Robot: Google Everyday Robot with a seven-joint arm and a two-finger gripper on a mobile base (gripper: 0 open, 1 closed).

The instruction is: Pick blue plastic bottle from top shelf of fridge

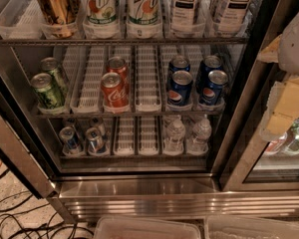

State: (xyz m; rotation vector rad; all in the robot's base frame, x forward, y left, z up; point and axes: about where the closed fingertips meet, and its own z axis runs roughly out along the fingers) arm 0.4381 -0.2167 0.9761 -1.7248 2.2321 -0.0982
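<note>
The fridge [139,193] stands open, with a stainless-steel frame and base. Its top shelf [119,42] runs across the top of the view with slotted plastic lane trays. Two Teas' Tea bottles with white-and-black labels stand at its right end, one [187,6] left of the other [234,4]. Only their lower parts show; the caps are out of view. My gripper [285,108], white and cream, hangs at the right edge, outside the fridge, right of and below the bottles.
A gold can [55,6] and two 7UP cans [122,6] share the top shelf. Below are green cans [47,88], Coke cans [114,88], Pepsi cans [182,86], small water bottles [175,133]. Cables [20,218] lie on the floor; plastic bins [149,229] sit in front.
</note>
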